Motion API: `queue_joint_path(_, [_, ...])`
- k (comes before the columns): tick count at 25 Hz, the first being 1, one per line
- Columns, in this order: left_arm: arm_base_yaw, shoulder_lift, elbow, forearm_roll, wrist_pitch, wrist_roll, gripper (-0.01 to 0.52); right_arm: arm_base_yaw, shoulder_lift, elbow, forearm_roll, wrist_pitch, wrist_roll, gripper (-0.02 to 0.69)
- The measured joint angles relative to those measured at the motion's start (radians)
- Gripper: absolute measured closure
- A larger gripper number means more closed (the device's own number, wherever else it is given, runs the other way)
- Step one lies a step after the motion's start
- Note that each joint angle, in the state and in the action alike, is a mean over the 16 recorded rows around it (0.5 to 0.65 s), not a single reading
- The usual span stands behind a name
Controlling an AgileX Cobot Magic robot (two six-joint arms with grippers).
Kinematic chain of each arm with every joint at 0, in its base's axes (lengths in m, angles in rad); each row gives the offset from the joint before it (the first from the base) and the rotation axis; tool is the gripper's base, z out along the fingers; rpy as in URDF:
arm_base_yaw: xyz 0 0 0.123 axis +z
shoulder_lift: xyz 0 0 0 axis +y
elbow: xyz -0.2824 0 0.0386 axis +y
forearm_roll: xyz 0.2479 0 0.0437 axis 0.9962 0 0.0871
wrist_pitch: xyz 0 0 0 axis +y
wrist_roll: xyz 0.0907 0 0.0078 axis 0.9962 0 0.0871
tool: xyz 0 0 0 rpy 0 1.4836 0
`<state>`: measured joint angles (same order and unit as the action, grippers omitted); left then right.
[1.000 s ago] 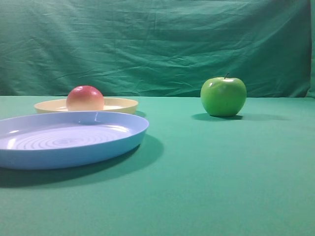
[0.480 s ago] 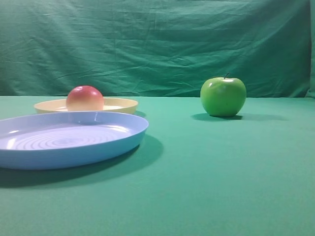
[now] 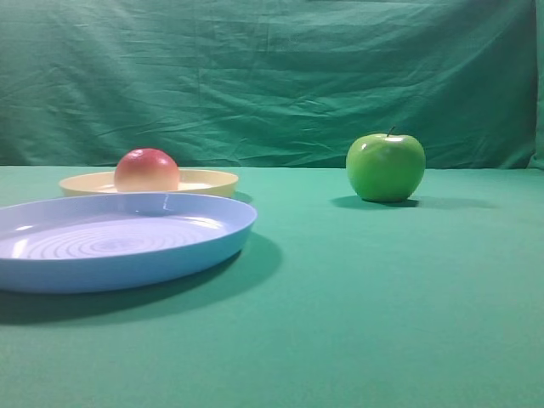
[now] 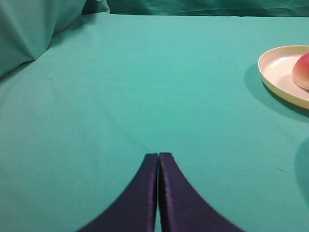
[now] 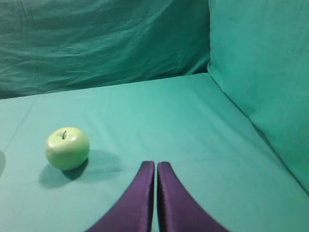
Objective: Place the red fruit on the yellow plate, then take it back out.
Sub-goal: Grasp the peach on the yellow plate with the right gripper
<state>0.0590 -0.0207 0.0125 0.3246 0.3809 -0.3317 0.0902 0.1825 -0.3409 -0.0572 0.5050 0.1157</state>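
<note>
The red fruit [image 3: 147, 169] rests on the yellow plate [image 3: 208, 181] at the back left; the left wrist view shows the same fruit [image 4: 302, 71] and plate [image 4: 277, 72] at its right edge. My left gripper [image 4: 158, 154] is shut with nothing in it, over bare cloth well to the left of the plate. My right gripper [image 5: 156, 163] is also shut and empty, over cloth to the right of the green apple. Neither gripper shows in the exterior view.
A large light-blue plate [image 3: 127, 255] with concentric rings lies in front of the yellow one. A shiny green apple [image 3: 385, 167] stands at the back right, also visible as the apple [image 5: 67, 148] in the right wrist view. Green cloth walls rise behind and at both sides.
</note>
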Motion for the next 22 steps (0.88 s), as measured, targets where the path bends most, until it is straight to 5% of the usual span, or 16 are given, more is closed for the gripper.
queue_joint_path(10, [0.0, 0.0, 0.0, 0.0, 0.0, 0.0, 0.514, -0.018, -0.178, 0.29, 0.0, -0.084, -0.001, 0.665])
queue_joint_path(22, [0.0, 0.0, 0.0, 0.0, 0.0, 0.0, 0.514, -0.018, -0.194, 0.361, 0.0, -0.101, -0.022, 0.665])
